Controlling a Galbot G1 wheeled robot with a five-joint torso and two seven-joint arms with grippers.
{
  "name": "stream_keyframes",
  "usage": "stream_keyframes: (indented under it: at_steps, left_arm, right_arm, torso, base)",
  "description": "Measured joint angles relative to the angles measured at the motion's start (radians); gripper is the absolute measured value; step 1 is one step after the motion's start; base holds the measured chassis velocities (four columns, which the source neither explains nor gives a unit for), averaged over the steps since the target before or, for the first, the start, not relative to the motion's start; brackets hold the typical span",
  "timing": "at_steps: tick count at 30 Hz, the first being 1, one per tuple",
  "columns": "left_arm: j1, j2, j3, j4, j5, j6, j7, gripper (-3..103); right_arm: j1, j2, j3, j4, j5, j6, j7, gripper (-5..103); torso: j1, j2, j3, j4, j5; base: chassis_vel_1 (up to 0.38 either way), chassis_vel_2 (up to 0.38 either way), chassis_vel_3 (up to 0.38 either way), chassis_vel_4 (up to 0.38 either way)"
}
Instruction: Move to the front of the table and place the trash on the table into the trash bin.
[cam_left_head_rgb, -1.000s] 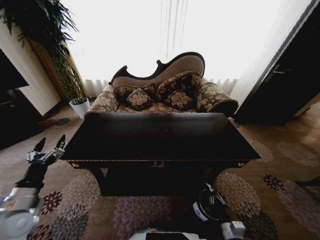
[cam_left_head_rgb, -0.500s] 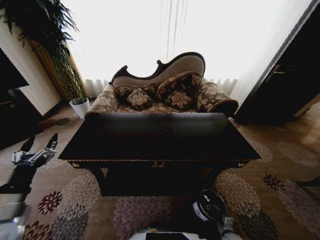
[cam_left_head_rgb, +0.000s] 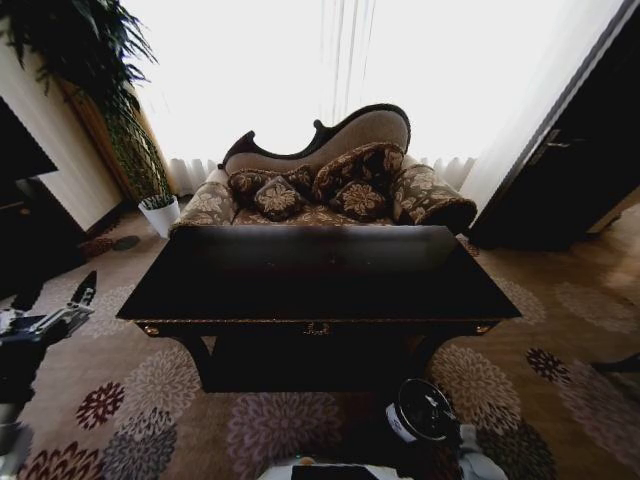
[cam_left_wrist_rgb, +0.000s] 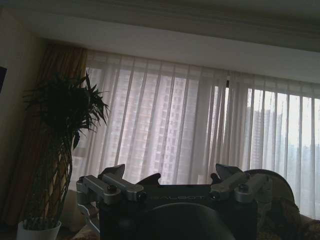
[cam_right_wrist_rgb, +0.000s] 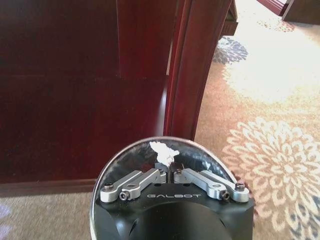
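The right gripper (cam_right_wrist_rgb: 170, 174) hangs over the bin (cam_left_head_rgb: 422, 410) on the carpet near the table's (cam_left_head_rgb: 320, 285) right leg, jaws pinched on a white paper wad (cam_right_wrist_rgb: 163, 151), held there apparently so it falls inside. The left gripper (cam_left_head_rgb: 55, 300) waits open, far left of the table.

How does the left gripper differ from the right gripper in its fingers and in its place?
The left gripper has its fingers spread wide open; the right gripper has its fingers shut tip to tip. The left gripper is raised beside the table's left end, facing the curtain; the right gripper points into the trash bin, with a white paper wad just beyond its tips. Both have silver metal fingers.
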Motion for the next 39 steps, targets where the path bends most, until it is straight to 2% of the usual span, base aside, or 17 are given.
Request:
stream_keyframes:
  at_steps: [9,12,15,17,20,23,24,25,27,30,33,34,35,37,39]
  left_arm:
    - [0.010,-0.005,-0.006,0.000,0.005,0.000,0.000,100]
    - [0.012,-0.008,-0.006,-0.005,0.006,0.000,0.000,100]
    - [0.014,-0.010,-0.006,-0.008,0.007,0.000,0.000,100]
    - [0.017,-0.015,-0.005,-0.013,0.008,-0.001,0.000,100]
    - [0.018,-0.019,-0.001,-0.016,0.011,-0.002,0.001,100]
    - [0.020,-0.022,0.003,-0.021,0.014,-0.003,0.001,100]
    - [0.020,-0.022,0.003,-0.021,0.014,-0.003,0.001,100]
    - [0.020,-0.022,0.003,-0.021,0.014,-0.004,0.002,100]
    - [0.017,-0.021,0.009,-0.020,0.014,-0.004,0.002,100]
    - [0.010,-0.020,0.020,-0.016,0.017,-0.004,0.002,100]
    - [-0.005,-0.032,0.054,-0.016,0.025,-0.001,0.000,100]
    - [-0.005,-0.032,0.054,-0.016,0.025,-0.001,0.000,100]
    - [-0.013,-0.041,0.069,-0.017,0.031,0.000,-0.002,100]
    - [-0.019,-0.046,0.079,-0.017,0.037,0.000,-0.002,100]
    - [-0.029,-0.053,0.097,-0.011,0.050,0.000,-0.002,100]
  right_arm:
    - [0.044,-0.016,0.004,-0.061,-0.018,-0.016,-0.006,0]
    - [0.042,-0.013,0.007,-0.063,-0.019,-0.020,-0.011,16]
    - [0.036,-0.009,0.008,-0.057,-0.019,-0.021,-0.014,21]
    - [0.028,-0.006,0.009,-0.047,-0.018,-0.021,-0.018,32]
    - [0.022,-0.003,0.010,-0.041,-0.018,-0.021,-0.020,37]
    - [0.005,-0.002,0.015,-0.025,-0.018,-0.021,-0.023,54]
    - [0.005,-0.002,0.015,-0.025,-0.018,-0.021,-0.023,54]
    - [0.001,-0.001,0.017,-0.019,-0.018,-0.021,-0.023,59]
    - [-0.031,0.004,0.024,0.024,-0.017,-0.021,-0.023,70]
    - [-0.072,0.014,0.034,0.086,-0.016,-0.021,-0.026,76]
    - [-0.153,0.031,0.053,0.212,-0.017,-0.021,-0.032,91]
    - [-0.153,0.031,0.053,0.212,-0.017,-0.021,-0.032,91]
    - [-0.191,0.039,0.060,0.265,-0.026,-0.018,-0.033,96]
    - [-0.223,0.048,0.069,0.306,-0.044,-0.010,-0.034,96]
    - [-0.292,0.073,0.103,0.397,-0.094,0.015,-0.046,100]
  torso:
    - [0.000,0.000,0.000,-0.0001,-0.0003]
    - [0.000,0.000,0.000,0.0001,-0.0004]
    - [0.000,0.000,0.000,-0.0001,-0.0003]
    - [0.000,0.000,0.000,0.0000,-0.0004]
    - [0.000,0.000,0.000,0.0001,-0.0003]
    - [0.000,0.000,0.000,0.0000,-0.0004]
    - [0.000,0.000,0.000,0.0000,-0.0004]
    - [0.000,0.000,0.000,0.0000,-0.0004]
    - [0.000,0.000,0.000,0.0001,-0.0004]
    - [0.000,0.000,0.000,0.0000,-0.0004]
    - [0.000,0.000,0.000,0.0002,-0.0005]
    - [0.000,0.000,0.000,0.0002,-0.0005]
    - [0.000,0.000,0.000,0.0001,-0.0007]
    - [0.000,0.000,0.000,0.0000,-0.0004]
    - [0.000,0.000,0.000,0.0000,-0.0005]
  base:
    - [0.000,0.000,0.000,0.000]
    - [0.000,0.000,0.000,0.000]
    - [0.000,0.000,0.000,0.000]
    - [0.000,0.000,0.000,0.000]
    - [0.000,0.000,0.000,0.000]
    - [0.000,0.000,0.000,0.000]
    - [0.000,0.000,0.000,0.000]
    - [0.000,0.000,0.000,0.000]
    - [0.000,0.000,0.000,0.000]
    - [0.000,0.000,0.000,0.000]
    - [0.000,0.000,0.000,0.000]
    - [0.000,0.000,0.000,0.000]
    - [0.000,0.000,0.000,0.000]
    - [0.000,0.000,0.000,0.000]
    - [0.000,0.000,0.000,0.000]
